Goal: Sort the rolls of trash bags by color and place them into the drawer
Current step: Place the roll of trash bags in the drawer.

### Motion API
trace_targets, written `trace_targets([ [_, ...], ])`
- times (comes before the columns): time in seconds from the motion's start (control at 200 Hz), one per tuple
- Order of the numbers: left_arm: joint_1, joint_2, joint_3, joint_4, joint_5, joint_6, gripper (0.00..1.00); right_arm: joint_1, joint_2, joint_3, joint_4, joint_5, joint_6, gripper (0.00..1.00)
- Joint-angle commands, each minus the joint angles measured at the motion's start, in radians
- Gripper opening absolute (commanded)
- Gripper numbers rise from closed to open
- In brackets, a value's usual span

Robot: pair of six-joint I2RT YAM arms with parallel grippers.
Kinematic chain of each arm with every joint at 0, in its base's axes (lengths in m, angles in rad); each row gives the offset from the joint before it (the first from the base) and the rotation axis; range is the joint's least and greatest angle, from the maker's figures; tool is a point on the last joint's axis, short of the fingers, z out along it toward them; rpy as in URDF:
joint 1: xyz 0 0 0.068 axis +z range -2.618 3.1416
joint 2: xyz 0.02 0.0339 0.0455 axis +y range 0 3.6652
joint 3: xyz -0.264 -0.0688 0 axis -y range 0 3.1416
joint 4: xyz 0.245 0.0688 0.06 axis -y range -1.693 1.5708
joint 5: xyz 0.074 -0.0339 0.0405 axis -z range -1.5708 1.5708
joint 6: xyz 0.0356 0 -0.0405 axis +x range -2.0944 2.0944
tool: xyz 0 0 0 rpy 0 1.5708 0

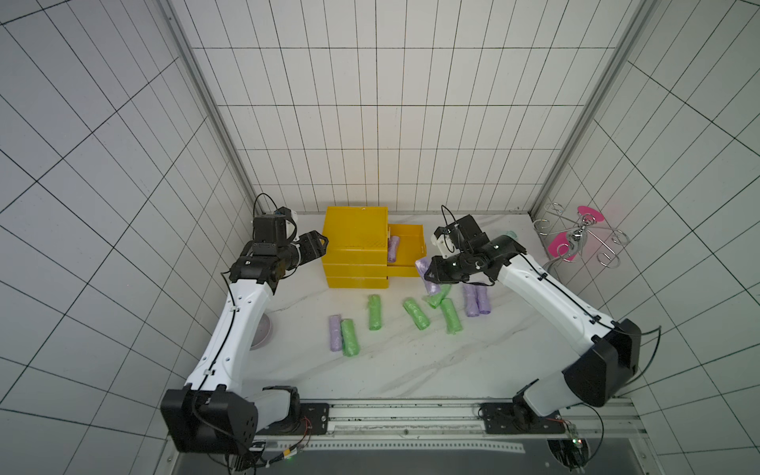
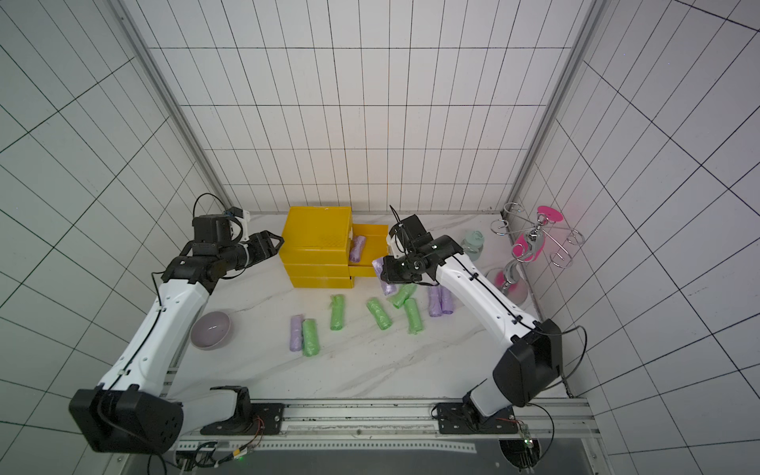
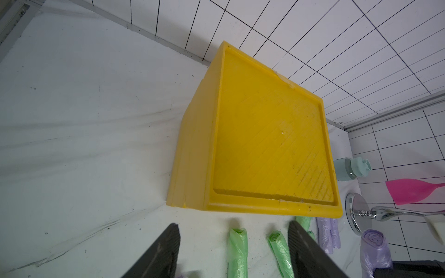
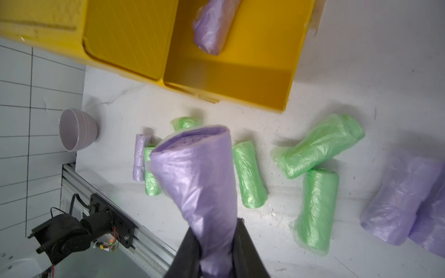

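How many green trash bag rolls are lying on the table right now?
5 green rolls: one against a purple roll nearest the front; two lying singly mid-table; two touching beside the right hand. The arm may hide more.

Crinkled, glossy plastic film is seen on the purple roll (image 4: 199, 183) and green rolls (image 4: 317, 144). The yellow drawer unit (image 3: 272, 134) is made of matt, finely ridged plastic. The tabletop (image 1: 411, 370) is smooth and marble-veined; the wire rack (image 2: 510, 269) is polished metal.

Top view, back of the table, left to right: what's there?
Left claw, open → yellow drawer box → purple roll in the drawer → held purple roll in the right claw → mint jar → chrome rack.
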Motion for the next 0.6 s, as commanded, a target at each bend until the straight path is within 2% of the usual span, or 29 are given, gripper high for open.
trace_targets([
  [0.0, 0.004, 0.027, 0.026, 0.055, -0.008, 0.008, 0.70, -0.016, 0.126, 0.138, 0.049, -0.025, 0.072, 0.22],
  [0.155, 0.000, 0.059, 0.027, 0.084, 0.016, -0.011, 0.68, -0.023, 0.337, 0.349, 0.049, 0.007, 0.130, 0.22],
  [0.27, -0.004, 0.076, 0.033, 0.089, 0.027, -0.011, 0.68, -0.034, 0.450, 0.442, 0.041, 0.043, 0.174, 0.22],
  [0.595, -0.006, 0.091, 0.015, 0.112, 0.053, -0.017, 0.68, -0.042, 0.610, 0.570, 0.029, 0.052, 0.265, 0.24],
])
